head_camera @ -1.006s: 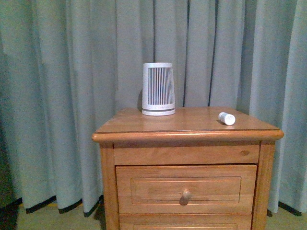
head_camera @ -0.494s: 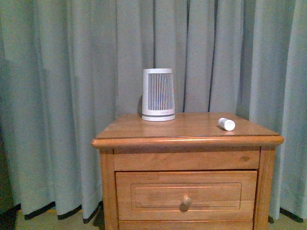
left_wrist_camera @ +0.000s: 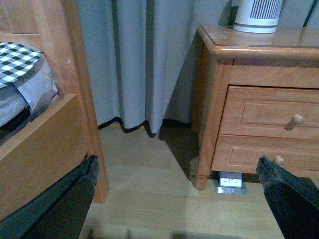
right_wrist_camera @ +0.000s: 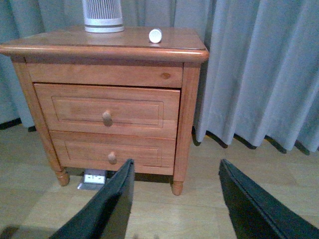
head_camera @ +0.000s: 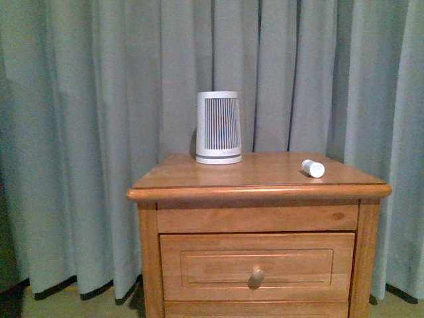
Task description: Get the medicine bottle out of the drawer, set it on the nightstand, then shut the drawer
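The medicine bottle lies on its side on the nightstand top, near its right edge; the right wrist view shows its round end. The upper drawer is shut, its knob in the middle; it shows shut in the right wrist view and the left wrist view too. My left gripper is open and empty, low over the floor, left of the nightstand. My right gripper is open and empty, back from the nightstand's front. Neither arm shows in the front view.
A ribbed white-grey tapered device stands at the back of the nightstand top. The lower drawer is shut. A wooden bed frame post with checked bedding stands left of the nightstand. Grey curtains hang behind. A floor socket sits under the nightstand.
The front view has shifted a little: the nightstand sank in frame, then rose slightly. The bottle and the device keep their places on the top.
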You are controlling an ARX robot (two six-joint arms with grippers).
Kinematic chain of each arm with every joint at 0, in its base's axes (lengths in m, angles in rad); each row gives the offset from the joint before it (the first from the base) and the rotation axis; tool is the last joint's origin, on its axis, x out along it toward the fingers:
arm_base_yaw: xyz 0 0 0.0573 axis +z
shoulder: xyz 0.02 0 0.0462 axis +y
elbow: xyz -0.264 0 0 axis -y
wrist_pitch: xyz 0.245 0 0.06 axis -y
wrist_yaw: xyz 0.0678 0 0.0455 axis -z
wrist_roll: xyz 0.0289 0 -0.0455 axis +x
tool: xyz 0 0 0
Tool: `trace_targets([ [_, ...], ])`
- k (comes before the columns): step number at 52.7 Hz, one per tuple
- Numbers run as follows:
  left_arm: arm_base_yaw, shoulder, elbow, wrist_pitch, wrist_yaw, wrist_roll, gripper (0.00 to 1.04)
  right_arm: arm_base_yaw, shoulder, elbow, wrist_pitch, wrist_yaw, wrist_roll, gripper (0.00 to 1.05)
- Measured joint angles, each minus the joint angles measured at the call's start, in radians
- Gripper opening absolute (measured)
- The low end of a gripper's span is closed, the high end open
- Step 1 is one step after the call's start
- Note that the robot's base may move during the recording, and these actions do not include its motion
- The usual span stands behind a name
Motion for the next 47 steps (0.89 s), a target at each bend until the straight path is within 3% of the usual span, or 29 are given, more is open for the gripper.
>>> trace_targets([
  [14,0.0,0.0,0.0,0.0,0.0,0.0,0.98,0.0,0.0,0.0,0.0,0.0,0.001,0.99],
  [47,0.0,0.0,0.0,0.0,0.0,0.0,0.98,0.0,0.0,0.0,0.0,0.0,0.001,0.98],
])
